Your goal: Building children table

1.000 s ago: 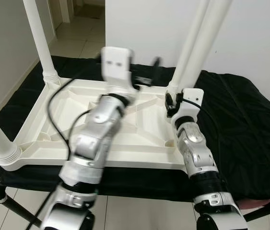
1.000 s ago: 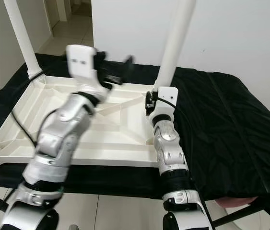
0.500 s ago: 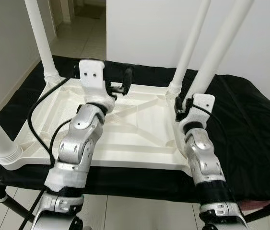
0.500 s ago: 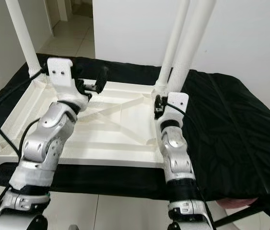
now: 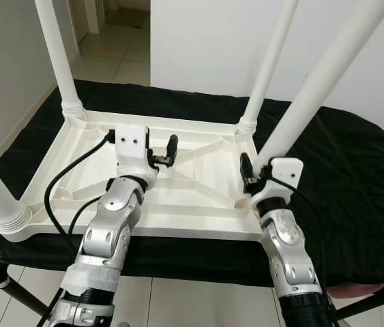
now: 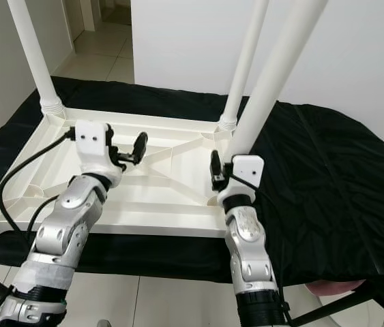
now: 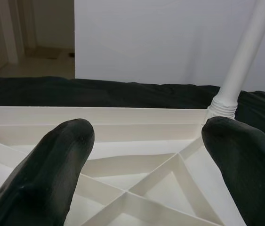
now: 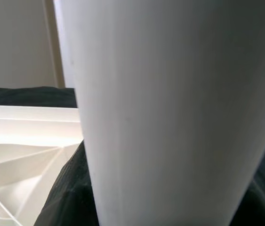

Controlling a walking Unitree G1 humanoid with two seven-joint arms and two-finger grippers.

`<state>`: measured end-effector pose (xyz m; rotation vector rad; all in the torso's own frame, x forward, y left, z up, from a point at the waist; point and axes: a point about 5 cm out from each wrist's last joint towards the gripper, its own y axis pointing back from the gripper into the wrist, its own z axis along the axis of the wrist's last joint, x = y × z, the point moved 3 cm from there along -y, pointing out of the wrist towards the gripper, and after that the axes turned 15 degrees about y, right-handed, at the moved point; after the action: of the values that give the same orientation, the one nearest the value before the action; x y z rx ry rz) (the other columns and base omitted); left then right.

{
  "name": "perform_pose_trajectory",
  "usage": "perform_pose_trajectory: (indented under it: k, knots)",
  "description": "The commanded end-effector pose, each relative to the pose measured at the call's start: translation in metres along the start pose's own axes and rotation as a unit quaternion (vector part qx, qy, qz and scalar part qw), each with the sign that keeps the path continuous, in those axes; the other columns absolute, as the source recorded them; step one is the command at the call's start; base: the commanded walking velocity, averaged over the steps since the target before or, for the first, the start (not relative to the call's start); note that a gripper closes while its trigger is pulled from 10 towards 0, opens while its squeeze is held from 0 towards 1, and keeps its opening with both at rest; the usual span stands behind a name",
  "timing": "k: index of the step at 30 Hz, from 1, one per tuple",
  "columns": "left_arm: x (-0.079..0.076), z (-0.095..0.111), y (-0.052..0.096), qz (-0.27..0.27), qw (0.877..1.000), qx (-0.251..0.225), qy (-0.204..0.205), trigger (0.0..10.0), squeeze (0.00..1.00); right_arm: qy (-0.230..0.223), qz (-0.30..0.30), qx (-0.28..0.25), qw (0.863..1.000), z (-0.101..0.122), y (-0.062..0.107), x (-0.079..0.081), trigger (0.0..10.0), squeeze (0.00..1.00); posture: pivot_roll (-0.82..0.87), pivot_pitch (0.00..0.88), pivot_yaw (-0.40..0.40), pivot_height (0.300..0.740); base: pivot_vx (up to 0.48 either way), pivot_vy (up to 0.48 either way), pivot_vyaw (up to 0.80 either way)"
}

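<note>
the right gripper (image 6: pixel 220 170) fingers pinch the tilted fourth leg (image 6: pixel 273 82) above the tabletop's (image 6: pixel 171 197) near-right socket, left gripper (image 6: pixel 125 151) fingers spread idle; the slant risks cross-threading.

Upright legs (image 5: pixel 271 68) ringing open tabletop (image 5: pixel 198 194)

White plastic table (image 5: pixel 178 197) lying upside down at frame centre; four round legs (image 5: pixel 268 68) pointing upward.
</note>
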<state>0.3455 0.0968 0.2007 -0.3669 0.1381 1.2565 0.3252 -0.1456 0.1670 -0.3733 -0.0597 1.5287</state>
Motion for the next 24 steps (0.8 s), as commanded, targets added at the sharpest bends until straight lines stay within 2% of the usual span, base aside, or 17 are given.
perform_pose_trajectory:
  k: [1,8,13,15,19,24]
  knots:
    - [0.003,-0.001,0.004,-0.004,1.000,-0.007,-0.017,10.0,0.00,0.008,-0.028,-0.014,0.999,0.004,0.002,-0.016,10.0,0.00,0.00,0.000,-0.079,0.740,0.000,0.000,0.00]
    - [0.015,-0.008,0.014,0.004,0.999,-0.007,-0.033,10.0,0.00,0.011,-0.040,-0.004,0.999,-0.005,0.009,-0.027,10.0,0.00,0.00,0.000,-0.073,0.740,0.000,0.000,0.00]
    - [0.017,-0.012,0.019,0.002,1.000,-0.006,-0.016,10.0,0.00,0.001,-0.043,0.005,0.999,-0.010,0.014,-0.025,10.0,0.00,0.00,0.000,-0.073,0.740,0.000,0.000,0.00]
    - [0.017,-0.007,0.021,0.004,1.000,-0.025,-0.006,10.0,0.00,0.000,-0.042,0.002,0.999,-0.008,0.016,-0.021,10.0,0.00,0.00,0.000,-0.067,0.740,0.000,0.000,0.00]
    - [0.018,-0.005,0.022,0.006,0.999,-0.032,-0.002,10.0,0.00,-0.002,-0.042,0.001,0.999,-0.007,0.016,-0.020,10.0,0.00,0.00,0.000,-0.067,0.740,0.000,0.000,0.00]
    - [0.023,-0.005,0.030,0.028,0.999,-0.041,-0.003,10.0,0.00,-0.018,-0.054,0.008,0.998,-0.008,0.023,-0.017,10.0,0.00,-0.01,0.000,-0.057,0.740,0.000,0.000,0.00]
